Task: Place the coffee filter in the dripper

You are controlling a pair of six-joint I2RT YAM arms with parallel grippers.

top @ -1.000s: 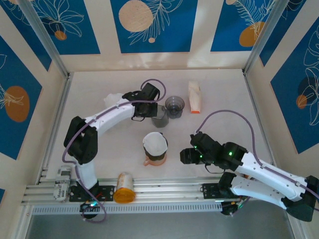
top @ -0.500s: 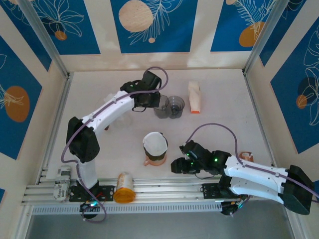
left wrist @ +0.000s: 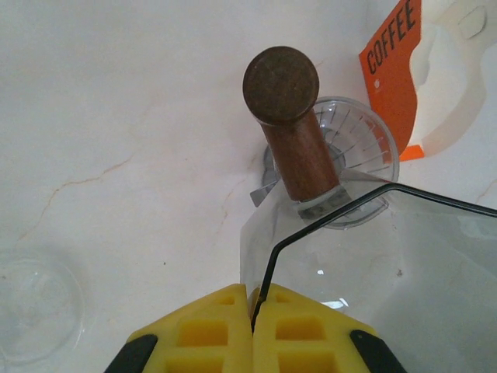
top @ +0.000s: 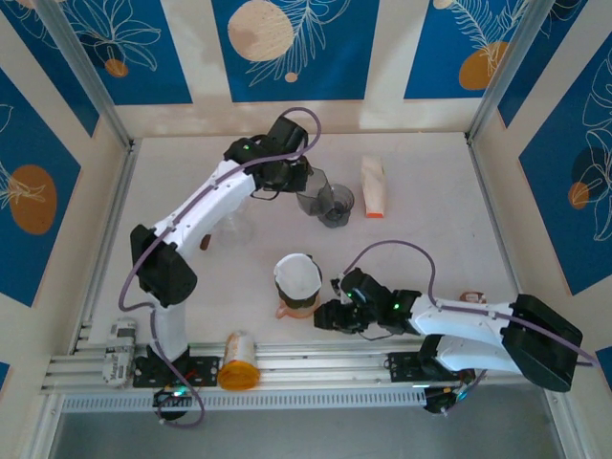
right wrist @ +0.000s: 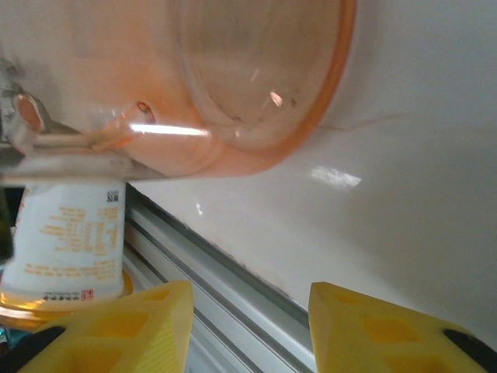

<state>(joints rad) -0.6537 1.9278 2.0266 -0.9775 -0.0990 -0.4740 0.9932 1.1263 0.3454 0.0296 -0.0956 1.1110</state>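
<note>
The white coffee filter (top: 298, 274) sits in the orange dripper (top: 291, 309) at the middle of the table (top: 191, 287). My right claw (top: 323, 316) lies low at its 4 o'clock, just beside the base, fingers parted with nothing between them. At 7 o'clock an orange-capped bottle (top: 238, 360) rests by the rail. Up at 12 o'clock my left claw (left wrist: 253, 326) is clenched on the rim of a clear beaker (left wrist: 373, 264), just beside a ribbed clear dripper (left wrist: 365, 148). The coffee bag (top: 374, 186) lies at 2 o'clock.

Bare table (top: 430, 191) far right, orange dripper (top: 298, 287) just ahead of right tool (top: 327, 316), coffee bag (top: 374, 186) beside clear cup (top: 335, 203)
</note>
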